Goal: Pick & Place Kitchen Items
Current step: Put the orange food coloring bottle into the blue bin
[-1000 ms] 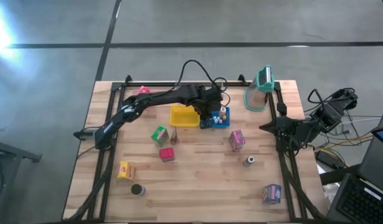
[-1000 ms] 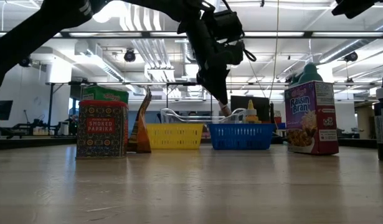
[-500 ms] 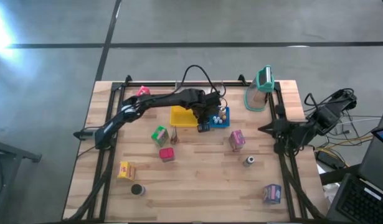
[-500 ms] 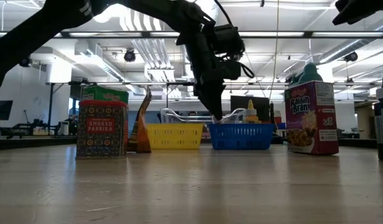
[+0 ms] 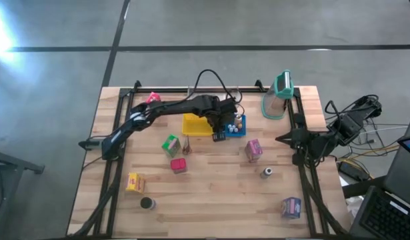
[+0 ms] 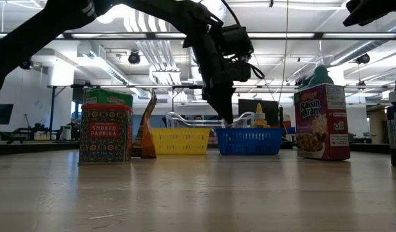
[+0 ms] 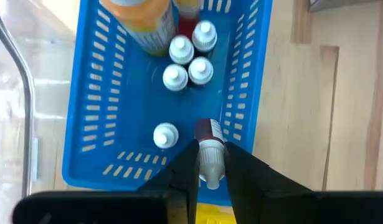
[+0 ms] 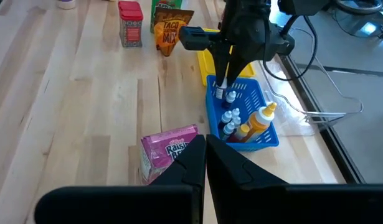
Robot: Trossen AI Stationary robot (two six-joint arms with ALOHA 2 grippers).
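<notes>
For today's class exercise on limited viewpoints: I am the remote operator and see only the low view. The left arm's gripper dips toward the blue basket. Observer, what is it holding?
Observer: The left gripper is shut on a small white-capped bottle, seen in the left wrist view.
Operator: Is the bottle inside the blue basket?
Observer: It hangs over the blue basket, near one inner wall.
Operator: What already lies in there?
Observer: Five small white-capped bottles and an orange squeeze bottle.
Operator: And the right arm?
Observer: The right gripper waits shut at the table's right edge.
</notes>
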